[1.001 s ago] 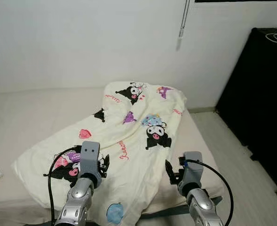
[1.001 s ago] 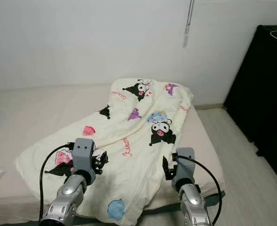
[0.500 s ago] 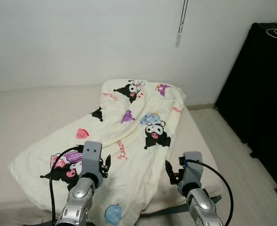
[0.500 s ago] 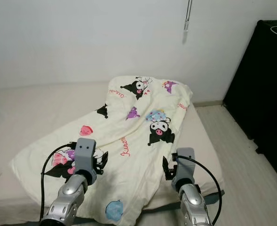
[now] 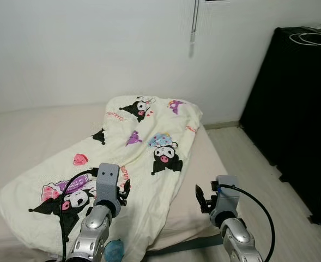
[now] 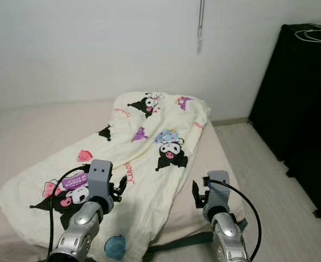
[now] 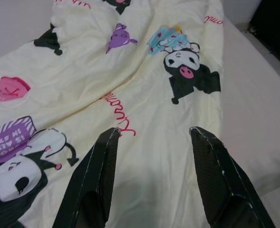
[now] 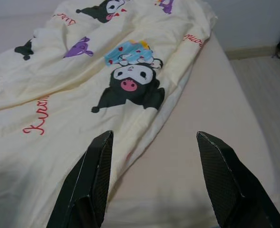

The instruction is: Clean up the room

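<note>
1. Cartoon-print duvet (image 5: 127,158) lies diagonally across the mattress (image 5: 204,180).
2. Left gripper (image 7: 154,142) hovers over the duvet, fingers spread, empty.
3. Right gripper (image 8: 151,152) hovers over the duvet's right edge, fingers spread, empty.

A cartoon-printed quilt (image 5: 133,158) lies rumpled across the bed (image 5: 18,131).

The camera swings toward the robot's right, so the blanket (image 5: 116,158) sits further left and more black cabinet (image 5: 296,109) shows.
</note>
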### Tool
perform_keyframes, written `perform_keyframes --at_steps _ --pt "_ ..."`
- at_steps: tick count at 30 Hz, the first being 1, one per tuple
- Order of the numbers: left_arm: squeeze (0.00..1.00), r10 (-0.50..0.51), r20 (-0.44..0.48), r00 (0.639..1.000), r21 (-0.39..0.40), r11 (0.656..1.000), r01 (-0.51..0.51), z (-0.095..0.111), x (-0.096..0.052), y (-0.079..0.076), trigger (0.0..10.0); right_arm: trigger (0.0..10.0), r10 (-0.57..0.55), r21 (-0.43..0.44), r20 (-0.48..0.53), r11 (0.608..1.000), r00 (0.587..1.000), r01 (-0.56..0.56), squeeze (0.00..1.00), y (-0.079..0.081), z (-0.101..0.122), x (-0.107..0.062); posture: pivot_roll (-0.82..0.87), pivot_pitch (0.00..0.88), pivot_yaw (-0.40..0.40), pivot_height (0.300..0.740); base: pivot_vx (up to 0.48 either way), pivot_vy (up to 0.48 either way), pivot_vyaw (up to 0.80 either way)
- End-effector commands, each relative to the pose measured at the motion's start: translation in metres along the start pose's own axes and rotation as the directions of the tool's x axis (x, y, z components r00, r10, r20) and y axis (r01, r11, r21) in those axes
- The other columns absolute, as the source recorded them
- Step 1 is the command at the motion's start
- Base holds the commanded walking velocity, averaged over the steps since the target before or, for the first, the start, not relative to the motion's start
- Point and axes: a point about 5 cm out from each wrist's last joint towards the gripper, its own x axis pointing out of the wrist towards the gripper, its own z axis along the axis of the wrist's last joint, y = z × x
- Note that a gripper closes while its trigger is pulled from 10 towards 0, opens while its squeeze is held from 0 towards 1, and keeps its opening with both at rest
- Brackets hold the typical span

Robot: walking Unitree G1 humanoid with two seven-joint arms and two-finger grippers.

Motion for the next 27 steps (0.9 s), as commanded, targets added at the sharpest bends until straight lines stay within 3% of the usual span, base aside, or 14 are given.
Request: perform_keyframes --at_steps 1,27 --pt "0.00 0.020 -0.043 0.999 0.007 1.000 -0.020 -0.0077 -0.0018 0.0054 10.0 10.0 0.010 0.008 -0.020 1.000 1.000 -0.010 0.00 0.0043 -0.0053 -0.0009 0.04 0.100 0.011 0.740 0.000 0.000 0.00" --pt "0.00 0.026 -0.036 0.999 0.040 0.999 -0.024 -0.0068 0.0002 0.0050 10.0 10.0 0.018 -0.009 -0.022 1.000 1.000 -0.019 0.00 0.0047 -0.0049 -0.0006 0.03 0.112 0.012 0.740 0.000 0.000 0.00"
